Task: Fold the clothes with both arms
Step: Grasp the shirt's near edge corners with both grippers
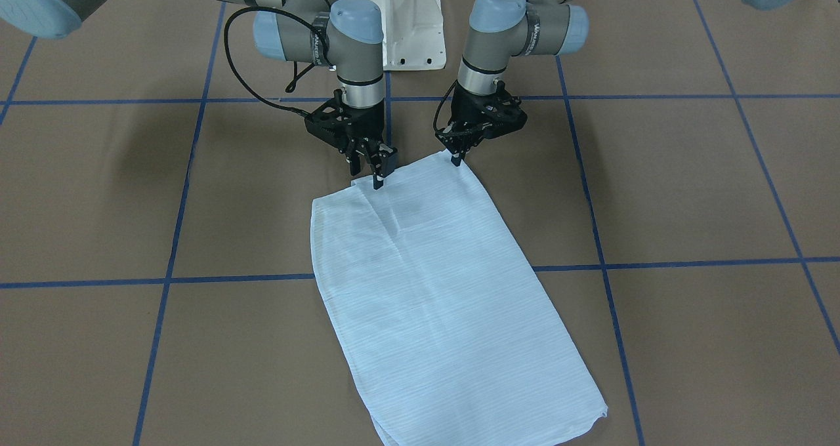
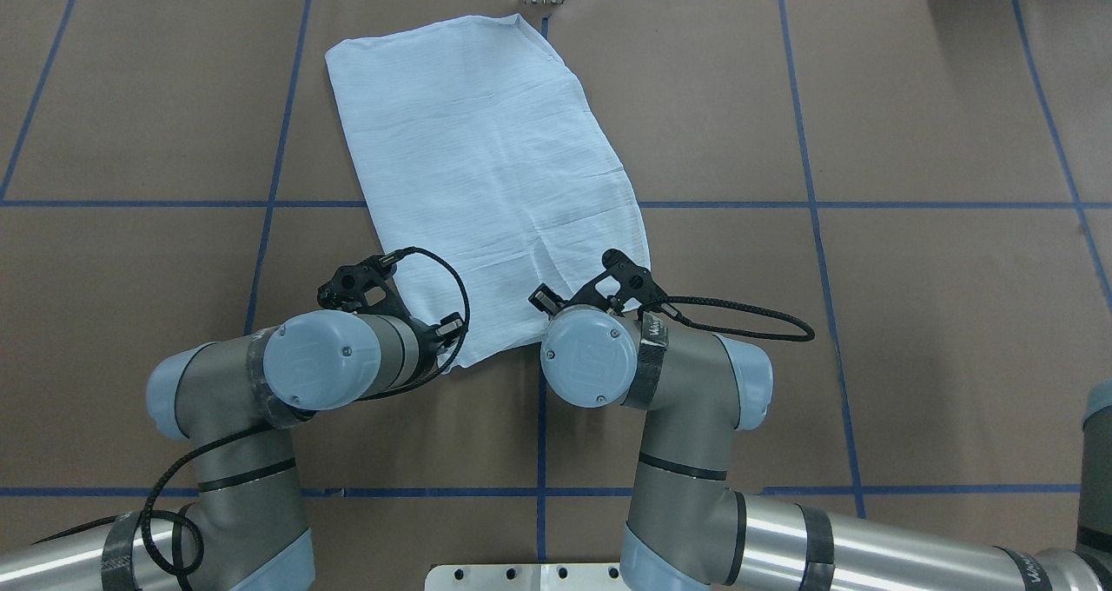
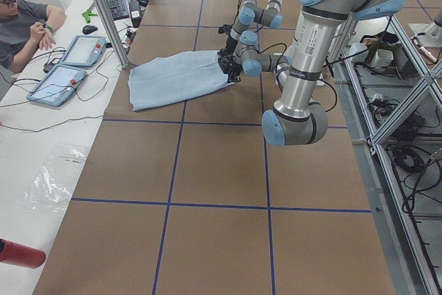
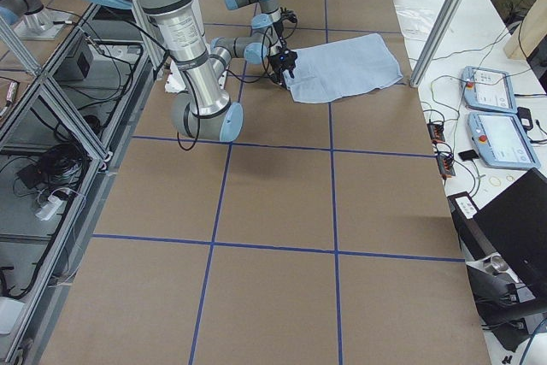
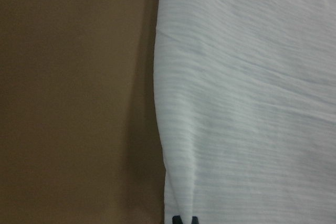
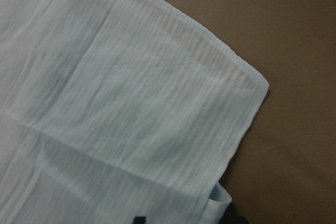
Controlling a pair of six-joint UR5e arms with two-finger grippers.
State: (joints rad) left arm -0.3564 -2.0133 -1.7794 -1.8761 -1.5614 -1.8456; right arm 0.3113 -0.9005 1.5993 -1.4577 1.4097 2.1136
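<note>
The shirt (image 1: 446,302) is folded down to a long rectangle, lying flat on the brown table (image 1: 689,190). It runs from the middle of the front-facing frame to the bottom edge, slanting a bit toward lower right. One of the blue tape lines (image 1: 656,263) passes under it.

Both grippers are down at its top edge. The left gripper (image 1: 455,159), on the right side of that frame, is on the shirt's top right corner, fingers pinched together on the cloth. In its wrist view the two dark fingertips (image 5: 177,220) nearly meet at the bottom edge, right on the hem.

The right gripper (image 1: 369,170) is near the middle of the top edge. Its fingers look spread, with the shirt's edge between them.
</note>
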